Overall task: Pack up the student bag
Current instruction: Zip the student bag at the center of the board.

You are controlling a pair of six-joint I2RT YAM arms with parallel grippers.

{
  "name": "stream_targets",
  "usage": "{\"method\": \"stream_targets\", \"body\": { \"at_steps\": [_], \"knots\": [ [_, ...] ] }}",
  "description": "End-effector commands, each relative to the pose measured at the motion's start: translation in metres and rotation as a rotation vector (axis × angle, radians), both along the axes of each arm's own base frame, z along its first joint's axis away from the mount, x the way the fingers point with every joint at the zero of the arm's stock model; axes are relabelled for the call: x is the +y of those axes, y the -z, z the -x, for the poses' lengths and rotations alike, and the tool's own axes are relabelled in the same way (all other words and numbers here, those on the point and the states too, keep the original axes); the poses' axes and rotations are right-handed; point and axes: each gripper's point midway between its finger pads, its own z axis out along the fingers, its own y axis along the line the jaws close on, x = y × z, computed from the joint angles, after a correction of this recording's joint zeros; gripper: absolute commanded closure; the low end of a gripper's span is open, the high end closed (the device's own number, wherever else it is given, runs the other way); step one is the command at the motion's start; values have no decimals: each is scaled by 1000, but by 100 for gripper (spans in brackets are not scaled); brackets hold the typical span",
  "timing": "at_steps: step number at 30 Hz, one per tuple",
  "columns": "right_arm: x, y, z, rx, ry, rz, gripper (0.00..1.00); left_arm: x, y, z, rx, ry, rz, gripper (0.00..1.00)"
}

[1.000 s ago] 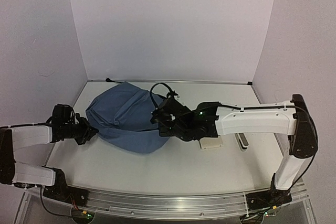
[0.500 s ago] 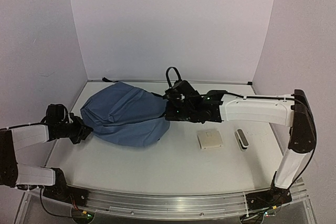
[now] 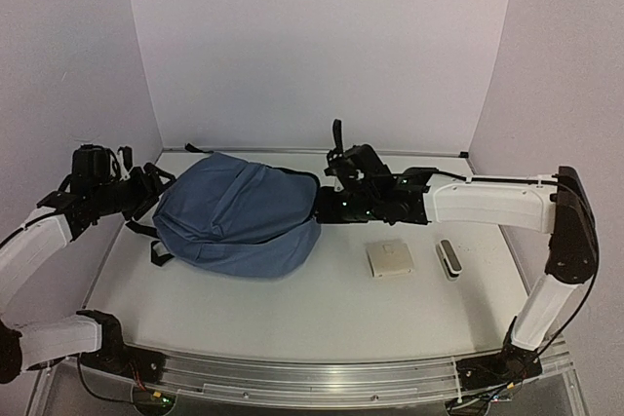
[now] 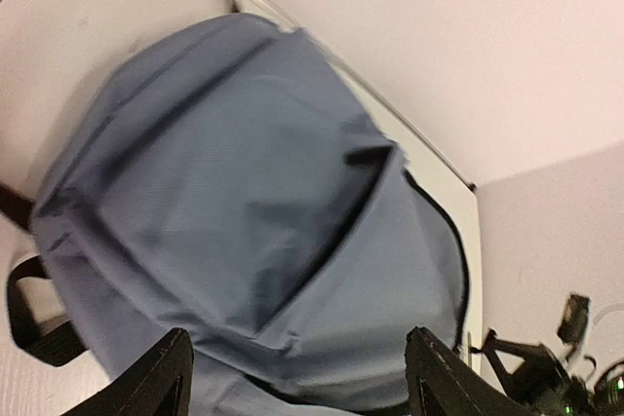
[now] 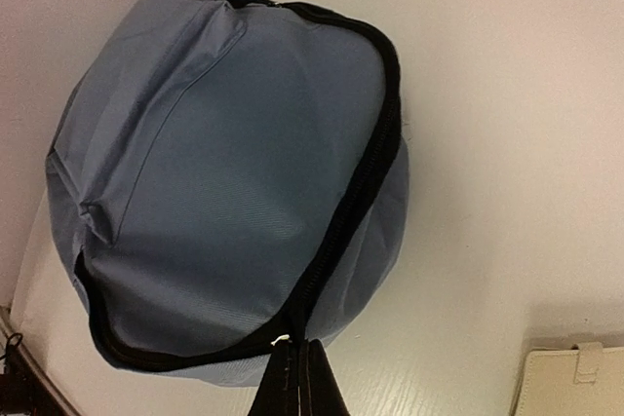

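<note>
Left gripper [image 4: 300, 343] wide open beside the student bag [image 3: 239, 221]; right gripper [image 5: 296, 362] pinched shut at its zipper [image 5: 363, 182]. A pull may drag the unanchored bag.

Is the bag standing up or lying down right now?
Lying down: the bag slumps flat on the table, its broad blue side facing up.

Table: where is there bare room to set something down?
Free: the near strip of table in front of the bag and cream case; the far right corner behind the right arm. Crowded: far left, where the bag and left gripper sit.
</note>
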Motion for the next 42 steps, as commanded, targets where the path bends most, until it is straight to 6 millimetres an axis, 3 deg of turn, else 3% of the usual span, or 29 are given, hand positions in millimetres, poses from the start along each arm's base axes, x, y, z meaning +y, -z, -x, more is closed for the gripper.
{"method": "stream_targets", "body": {
  "at_steps": [1,8,11,14,27,33,42],
  "knots": [
    [24,-45,13,-41,-116,-162,100,-50,-39,7,-152,200,-59,26],
    [34,-70,22,-43,-168,-272,100,-156,-36,32,-279,568,-80,26],
    [32,-71,22,-41,-155,-283,100,-188,-34,41,-339,677,-84,26],
    [30,-70,22,-31,-142,-294,100,-207,-24,44,-356,739,-110,25],
    [28,-72,21,-24,-115,-315,100,-254,27,54,-291,843,-267,24],
    [28,-75,16,-40,-94,-314,100,-266,35,58,-298,847,-304,51],
    [41,-75,7,-41,-97,-318,100,-270,51,66,-264,858,-342,79]
  ]
}}
